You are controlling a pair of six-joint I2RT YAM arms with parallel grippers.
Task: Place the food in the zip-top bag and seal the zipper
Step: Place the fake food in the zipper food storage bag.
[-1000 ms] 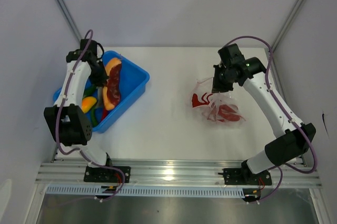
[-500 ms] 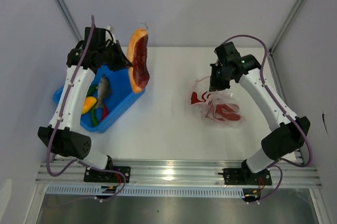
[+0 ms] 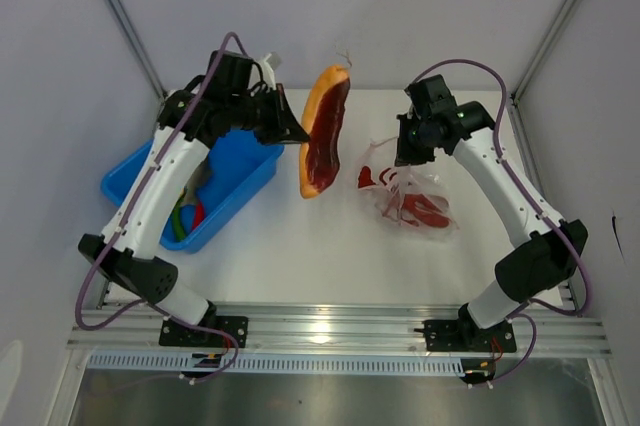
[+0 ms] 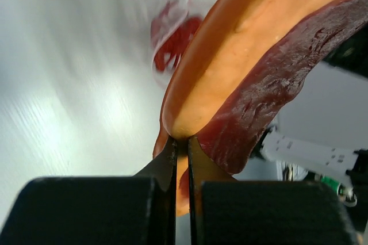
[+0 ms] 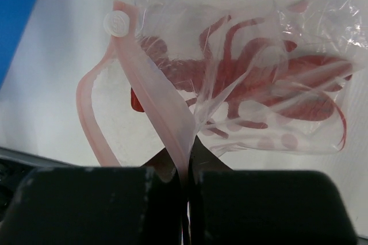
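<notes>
- The blue bin (image 3: 240,161) is partly covered by the left arm. All I can make out inside is a grey fish, one green bit (image 3: 178,220) and one red bit (image 3: 197,213), so no real count there.
- The left hand (image 3: 296,134) is clamped down narrow on one big orange and dark red food piece (image 3: 323,136). It hangs in the air just right of the bin, above the surface (image 3: 300,246).
- The left wrist view is smeared. Only the fingertips biting the orange rim come out sharp, and the bag is a red blur.
- One zip-top bag (image 5: 259,84) is lifted at one edge well to the right of the bin, further out than the hanging piece.
- The red lobster-like thing inside lies under crinkly plastic.
- The right hand (image 5: 187,153) is pinched shut on the pink zipper (image 5: 150,92). The strip loops open beside it, with one white round tab at its end.
- The fingertips are hidden in the top view.
</notes>
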